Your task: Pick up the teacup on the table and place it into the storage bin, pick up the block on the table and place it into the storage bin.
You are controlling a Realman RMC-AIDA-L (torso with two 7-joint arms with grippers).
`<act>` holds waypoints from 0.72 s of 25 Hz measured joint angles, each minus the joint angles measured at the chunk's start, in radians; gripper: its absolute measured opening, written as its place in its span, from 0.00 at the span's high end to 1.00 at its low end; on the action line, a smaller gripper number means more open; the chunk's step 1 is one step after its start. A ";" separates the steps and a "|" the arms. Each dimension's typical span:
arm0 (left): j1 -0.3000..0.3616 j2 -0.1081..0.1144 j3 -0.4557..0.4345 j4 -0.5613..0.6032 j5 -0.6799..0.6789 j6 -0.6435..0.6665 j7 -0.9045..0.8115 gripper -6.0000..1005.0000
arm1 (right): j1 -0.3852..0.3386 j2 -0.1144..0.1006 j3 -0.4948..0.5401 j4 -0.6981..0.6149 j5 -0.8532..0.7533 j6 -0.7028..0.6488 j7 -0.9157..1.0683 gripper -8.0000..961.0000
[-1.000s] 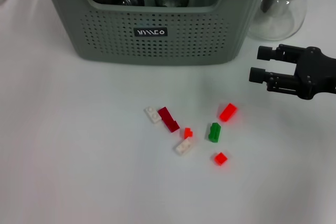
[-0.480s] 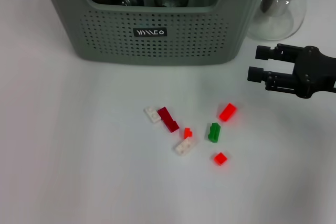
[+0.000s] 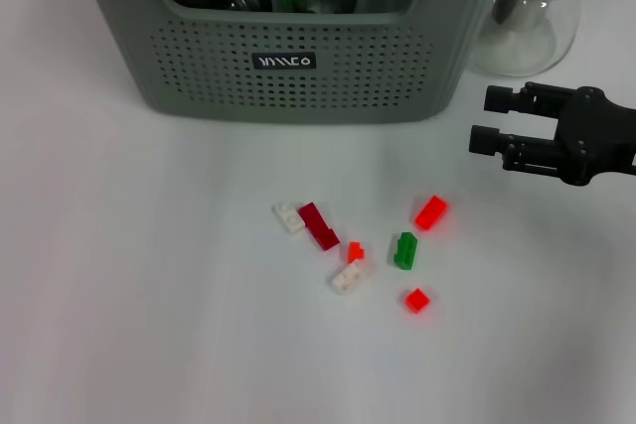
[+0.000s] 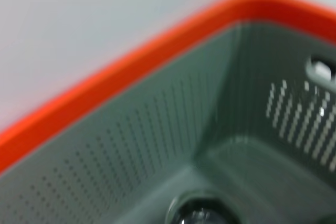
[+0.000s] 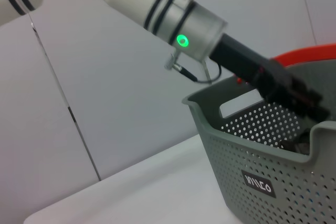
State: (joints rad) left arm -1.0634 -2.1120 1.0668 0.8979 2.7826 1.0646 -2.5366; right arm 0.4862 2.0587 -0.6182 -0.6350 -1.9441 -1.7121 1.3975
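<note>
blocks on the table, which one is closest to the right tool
The bright red rectangular plastic block, the rightmost of the group, lies nearest the right tool. The green block and the small red block lie farther toward the front.

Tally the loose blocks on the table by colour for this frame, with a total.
Bright red/orange blocks: 3, at and
Dark red block: 1
White blocks: 2, at and
Green block: 1
Total: 7
</note>
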 joint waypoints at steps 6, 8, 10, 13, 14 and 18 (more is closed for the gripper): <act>0.261 -0.001 -0.111 0.372 -0.397 0.092 0.111 0.49 | -0.002 0.000 0.000 0.000 0.000 0.001 0.000 0.24; 0.351 0.000 -0.164 0.429 -0.585 0.140 0.202 0.35 | -0.003 0.000 0.000 0.000 0.002 0.001 0.000 0.24; 0.458 0.002 -0.244 0.438 -0.857 0.247 0.394 0.26 | -0.003 0.000 0.000 -0.001 0.004 0.001 0.000 0.24; 0.572 -0.013 -0.397 0.352 -1.121 0.466 0.720 0.22 | -0.004 0.000 0.000 0.000 0.004 0.001 0.000 0.24; 0.594 -0.019 -0.437 0.321 -1.165 0.525 0.795 0.20 | -0.004 0.000 0.000 0.000 0.004 0.001 0.000 0.24; 0.668 -0.034 -0.555 0.148 -1.185 0.705 1.090 0.21 | -0.004 0.000 0.000 0.000 0.004 0.000 0.001 0.24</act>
State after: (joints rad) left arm -0.3951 -2.1460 0.5119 1.0456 1.5971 1.7696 -1.4462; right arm 0.4822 2.0585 -0.6181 -0.6351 -1.9398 -1.7119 1.3985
